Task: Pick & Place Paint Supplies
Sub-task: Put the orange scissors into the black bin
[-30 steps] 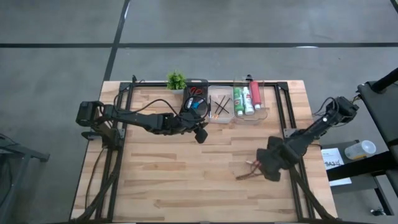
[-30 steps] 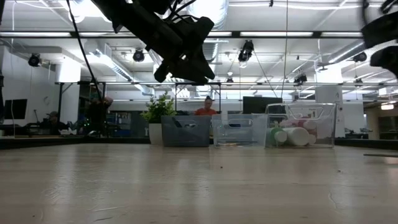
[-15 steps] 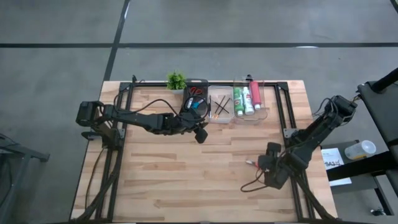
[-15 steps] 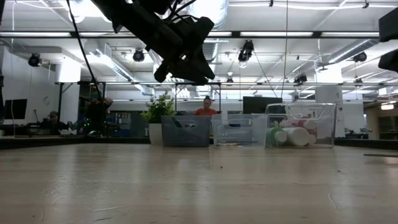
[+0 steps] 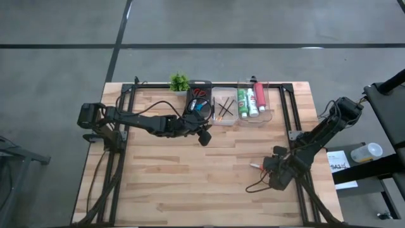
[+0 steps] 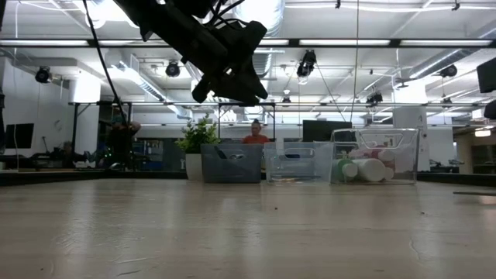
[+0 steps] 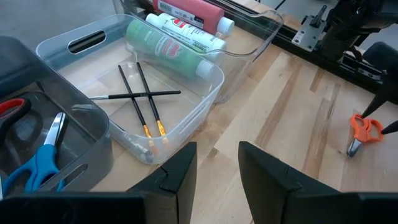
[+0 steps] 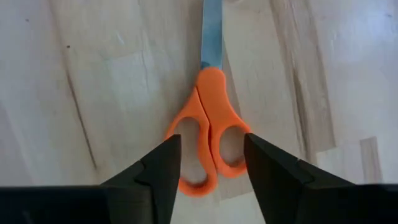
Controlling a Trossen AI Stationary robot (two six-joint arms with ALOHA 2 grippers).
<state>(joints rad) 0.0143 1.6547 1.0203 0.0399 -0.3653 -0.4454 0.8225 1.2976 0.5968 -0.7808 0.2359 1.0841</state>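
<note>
Orange-handled scissors lie flat on my worktop, handles straddled by the right tool, fingers apart, blade pointing straight ahead; left tool open, waits by bins.

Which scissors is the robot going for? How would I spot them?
Look at the wooden table, toward the right arm's side, away from the row of bins. The right gripper is down over the orange scissors lying flat on the bare wood. They lie alone outside the bins, while the blue scissors and red scissors sit inside the grey bin.
</note>
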